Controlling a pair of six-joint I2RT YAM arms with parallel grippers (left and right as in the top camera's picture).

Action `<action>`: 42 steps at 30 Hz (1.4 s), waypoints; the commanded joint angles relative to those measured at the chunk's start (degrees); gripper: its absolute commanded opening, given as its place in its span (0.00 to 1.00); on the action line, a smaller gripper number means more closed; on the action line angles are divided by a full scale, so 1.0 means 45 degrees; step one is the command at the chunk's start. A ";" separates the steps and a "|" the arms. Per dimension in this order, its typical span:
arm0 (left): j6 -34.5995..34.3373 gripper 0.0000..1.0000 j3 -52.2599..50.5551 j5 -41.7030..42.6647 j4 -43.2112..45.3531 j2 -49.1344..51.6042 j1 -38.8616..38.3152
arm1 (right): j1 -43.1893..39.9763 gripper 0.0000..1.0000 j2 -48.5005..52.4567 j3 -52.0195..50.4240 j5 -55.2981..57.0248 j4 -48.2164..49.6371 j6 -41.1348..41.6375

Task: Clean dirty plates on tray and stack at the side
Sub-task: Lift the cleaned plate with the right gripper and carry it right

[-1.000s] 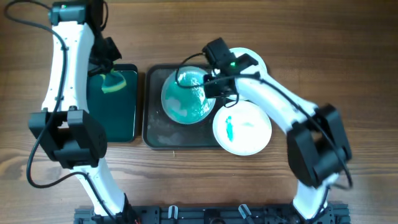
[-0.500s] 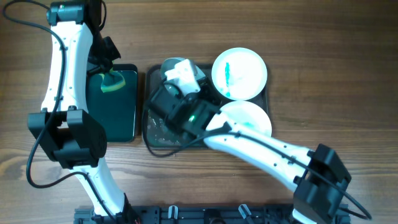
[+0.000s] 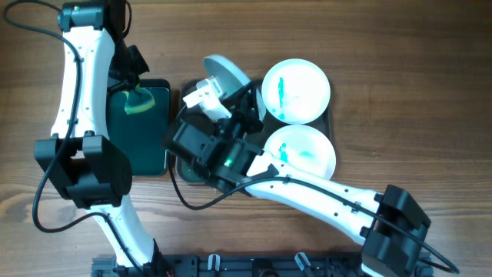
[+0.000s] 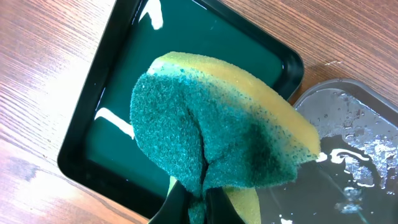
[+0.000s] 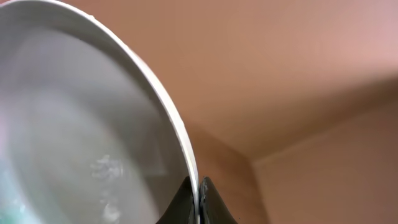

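My right gripper [image 3: 213, 92] is shut on the rim of a white plate [image 3: 224, 73] and holds it tilted, lifted above the left end of the dark grey tray [image 3: 189, 88]. In the right wrist view the jaws [image 5: 199, 200] pinch the plate's edge [image 5: 93, 137], whose face looks wet and pale. Two more plates lie on the tray's right part: one with a teal streak [image 3: 296, 90] and one with a teal smear [image 3: 301, 152]. My left gripper [image 4: 194, 205] is shut on a green and yellow sponge [image 4: 217, 143] over the small black tray [image 4: 186, 74].
The small black tray with green inside [image 3: 142, 131] lies left of the grey tray. The grey tray's wet floor [image 4: 348, 155] shows in the left wrist view. My raised right arm [image 3: 307, 188] covers much of the grey tray. Brown wood tabletop [image 3: 415, 92] surrounds both trays.
My right arm has lifted the plate off the tray's left part, raised it and tipped it on edge, swinging leftward. Some of the plate's teal coating still shows. The left arm has not moved.
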 commanded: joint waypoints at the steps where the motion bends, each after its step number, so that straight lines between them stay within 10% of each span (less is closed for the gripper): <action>1: 0.0107 0.04 0.0248 0.0034 0.0044 -0.0316 -0.0015 | -0.0894 0.04 -0.0209 0.0029 -0.5362 -0.0525 0.0209; 16: 0.0117 0.04 0.0248 0.0034 0.0034 -0.0316 -0.0136 | -0.9491 0.04 -0.1447 0.0019 -2.2411 -0.2035 0.3016; 28: 0.0117 0.04 0.0248 0.0034 0.0141 -0.0306 -0.0743 | -1.8219 0.04 -0.2195 -0.1205 -1.7641 -0.5430 0.3308; 42: 0.0112 0.04 0.0248 0.0034 0.0515 -0.0306 -0.1875 | -1.9288 0.08 -0.2186 -0.5950 -1.7646 -0.0641 0.3279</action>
